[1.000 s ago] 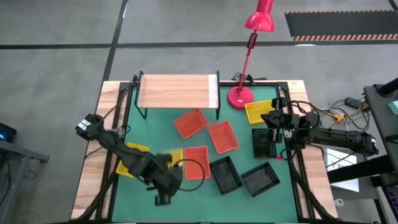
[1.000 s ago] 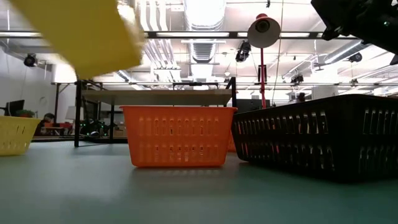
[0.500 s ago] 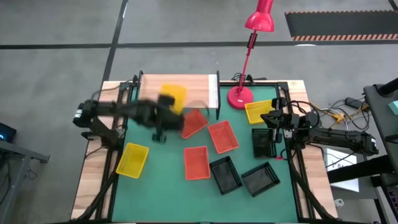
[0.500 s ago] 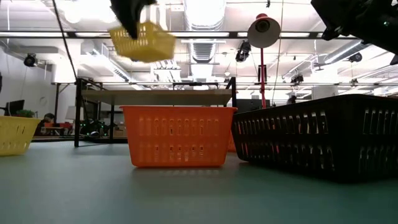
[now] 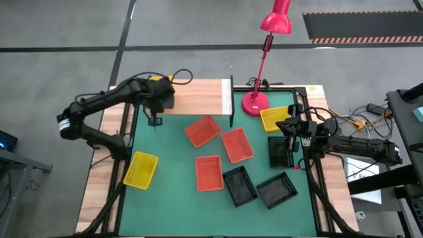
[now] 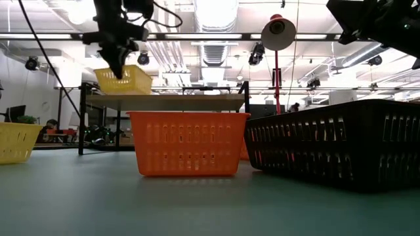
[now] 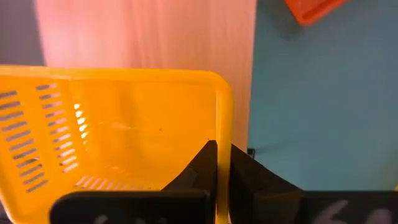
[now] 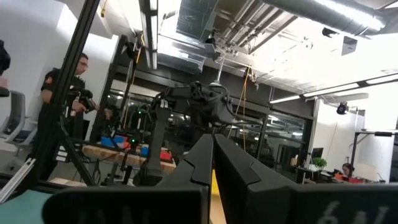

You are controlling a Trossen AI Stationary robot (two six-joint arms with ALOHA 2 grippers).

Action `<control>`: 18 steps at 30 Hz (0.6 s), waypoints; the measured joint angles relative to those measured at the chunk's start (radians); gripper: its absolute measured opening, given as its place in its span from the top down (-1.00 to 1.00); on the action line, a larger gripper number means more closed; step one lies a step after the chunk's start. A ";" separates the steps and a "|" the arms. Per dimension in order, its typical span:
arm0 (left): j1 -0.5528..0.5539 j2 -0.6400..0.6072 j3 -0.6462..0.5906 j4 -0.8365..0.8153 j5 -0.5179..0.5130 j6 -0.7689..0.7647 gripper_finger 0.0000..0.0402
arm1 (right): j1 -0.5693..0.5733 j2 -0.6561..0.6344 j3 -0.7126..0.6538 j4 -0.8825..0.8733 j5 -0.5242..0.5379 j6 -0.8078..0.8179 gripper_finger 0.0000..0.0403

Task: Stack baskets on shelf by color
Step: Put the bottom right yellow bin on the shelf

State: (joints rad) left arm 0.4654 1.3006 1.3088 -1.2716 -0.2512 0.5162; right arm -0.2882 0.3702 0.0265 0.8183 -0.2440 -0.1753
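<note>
The big green table [image 5: 172, 205] holds most of the baskets. At its far edge stands the shelf [image 5: 198, 96], a small wooden top on thin black legs. A pink lamp [image 5: 264, 59] stands near the shelf's right end.

The left arm reaches over the left end of the shelf. Its left gripper [image 7: 222, 163] is pinched tight on the rim of a yellow basket [image 6: 123, 80], which hangs just over the shelf top at that end.

The right arm waits at the right side of the table. Its right gripper [image 8: 211, 163] is closed with nothing in it.

Three red-orange baskets [image 5: 220, 147] lie close together in the middle of the table, in front of the shelf. Three black baskets [image 5: 258, 182] lie near the right front. One more yellow basket [image 5: 141, 169] lies on the left side, and another [image 5: 274, 118] sits near the lamp's base.

A person [image 8: 59, 106] stands far off in the room.
</note>
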 joint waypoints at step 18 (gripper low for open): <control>0.000 0.027 -0.027 0.023 -0.008 0.025 1.00 | 0.000 -0.001 0.000 -0.008 0.000 -0.006 0.96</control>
State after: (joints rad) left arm 0.4656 1.3277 1.2823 -1.2482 -0.2592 0.5408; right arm -0.2882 0.3695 0.0265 0.8107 -0.2440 -0.1814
